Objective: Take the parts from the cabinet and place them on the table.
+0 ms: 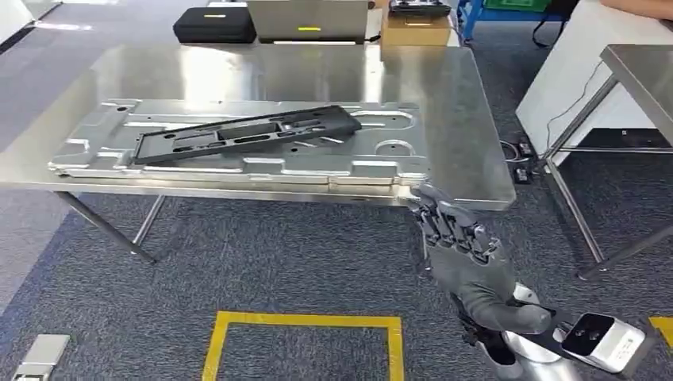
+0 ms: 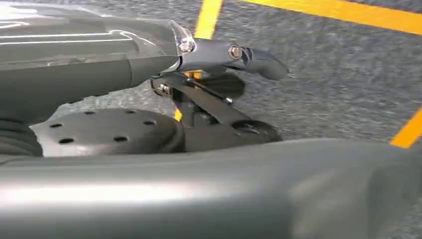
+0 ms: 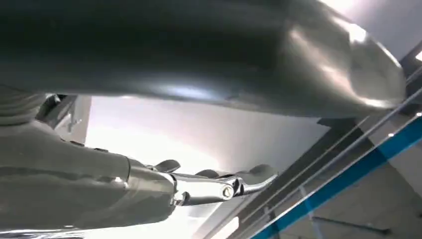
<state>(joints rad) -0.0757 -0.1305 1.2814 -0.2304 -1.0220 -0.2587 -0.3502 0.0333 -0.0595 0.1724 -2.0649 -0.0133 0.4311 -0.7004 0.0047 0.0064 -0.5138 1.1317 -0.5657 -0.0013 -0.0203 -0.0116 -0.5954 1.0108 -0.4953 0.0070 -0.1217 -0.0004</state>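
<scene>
Lying flat on the shiny steel table (image 1: 444, 103), a big silver stamped metal panel (image 1: 238, 163) is seen with a long black plastic frame (image 1: 246, 133) on top. Nothing is held by the right hand (image 1: 456, 238); its fingers are loosely spread just beside the panel's corner. Placing looks mostly done.

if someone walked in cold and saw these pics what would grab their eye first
First, the big pressed silver metal panel lying flat across the steel table, with a long black slotted part resting at a slant on top of it. Next, the robot's right hand reaching up at the panel's near right corner, its dark fingers against the table edge. Yellow floor tape marks a box just in front of the table.
</scene>
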